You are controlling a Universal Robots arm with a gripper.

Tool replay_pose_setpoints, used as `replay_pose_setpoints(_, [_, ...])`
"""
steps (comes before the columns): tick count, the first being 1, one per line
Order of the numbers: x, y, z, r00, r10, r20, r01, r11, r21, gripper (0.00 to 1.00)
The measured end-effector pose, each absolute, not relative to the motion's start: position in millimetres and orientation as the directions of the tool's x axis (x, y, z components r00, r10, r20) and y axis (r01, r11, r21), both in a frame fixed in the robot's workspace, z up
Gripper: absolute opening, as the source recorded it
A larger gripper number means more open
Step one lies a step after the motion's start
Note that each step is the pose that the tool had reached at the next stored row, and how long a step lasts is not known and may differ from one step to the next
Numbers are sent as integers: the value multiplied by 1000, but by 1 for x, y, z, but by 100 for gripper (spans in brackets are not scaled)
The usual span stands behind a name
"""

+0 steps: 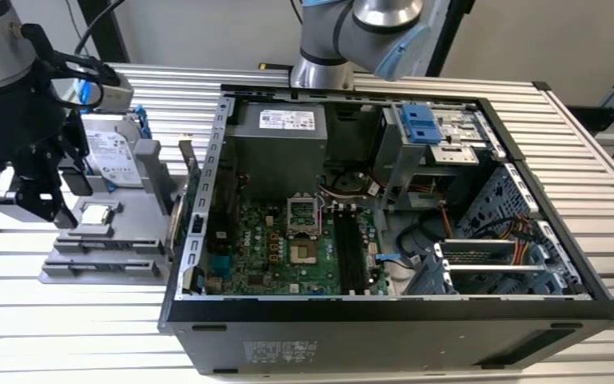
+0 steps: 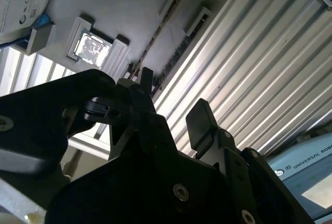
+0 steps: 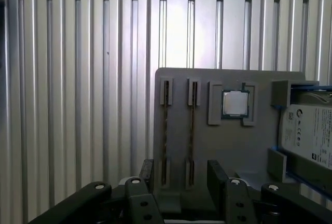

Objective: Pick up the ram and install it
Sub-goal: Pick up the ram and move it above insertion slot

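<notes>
Two ram sticks (image 3: 166,130) stand on edge in parallel slots of a grey holder (image 3: 228,151), the second ram stick (image 3: 191,130) right beside the first. In the second wrist view one ram stick (image 2: 155,42) shows as a thin dark line. My gripper (image 3: 181,182) hangs open above the near end of the sticks, with nothing between its fingers (image 3: 218,177). The second wrist view shows the gripper (image 2: 174,105) with both black fingers (image 2: 201,124) apart. In the exterior view the gripper (image 1: 45,210) is over the holder (image 1: 105,252), at that view's left.
On the holder there is also a processor chip (image 3: 235,103) and a silver hard drive (image 3: 307,130) in a blue frame. An open computer case (image 1: 392,312) stands at the exterior view's right, with the green motherboard (image 1: 275,248) and its black memory slots (image 1: 350,248) inside. The table is ribbed aluminium (image 1: 61,336).
</notes>
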State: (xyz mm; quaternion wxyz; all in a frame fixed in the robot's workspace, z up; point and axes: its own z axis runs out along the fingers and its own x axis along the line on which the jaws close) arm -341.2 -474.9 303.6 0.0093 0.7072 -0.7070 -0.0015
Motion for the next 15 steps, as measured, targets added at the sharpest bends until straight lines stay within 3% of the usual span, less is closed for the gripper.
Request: replay_pose_setpoints(15, [-341, -475, 287, 0, -1000, 11, -1000, 0, 15, 100])
